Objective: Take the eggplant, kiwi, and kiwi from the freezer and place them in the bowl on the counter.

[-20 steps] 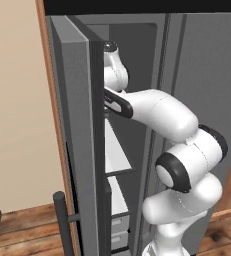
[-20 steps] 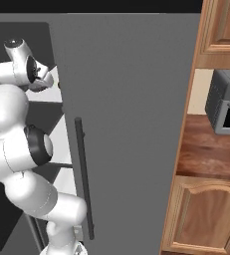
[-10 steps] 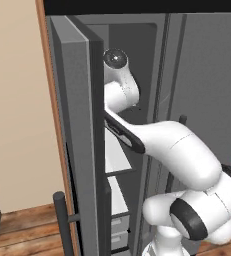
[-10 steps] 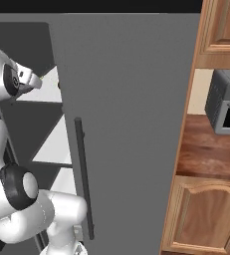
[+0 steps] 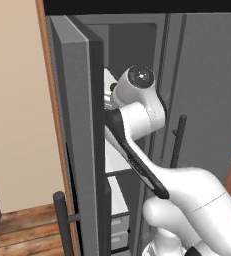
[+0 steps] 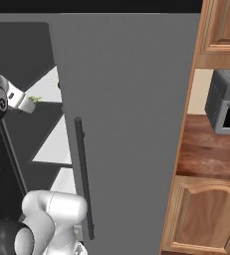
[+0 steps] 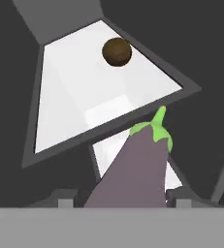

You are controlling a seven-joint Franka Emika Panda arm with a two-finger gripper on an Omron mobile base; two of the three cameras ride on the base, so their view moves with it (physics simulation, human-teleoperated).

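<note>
My gripper is shut on the eggplant, a dull purple fruit whose green stem cap points away from the hand. Its green tip sticks out beside the hand at the open freezer. One brown kiwi lies alone at the far end of a white freezer shelf, well beyond the eggplant. The hand sits just behind the edge of the open freezer door. The reddish-brown counter lies to the right. The bowl is out of view.
The freezer's other door with its black bar handle stands between the arm and the counter. A grey toaster oven sits on the counter. White drawers show low in the freezer.
The hand has drawn back from the shelf with the eggplant in it, and the arm has folded closer to the cameras. The kiwi stays on the shelf.
</note>
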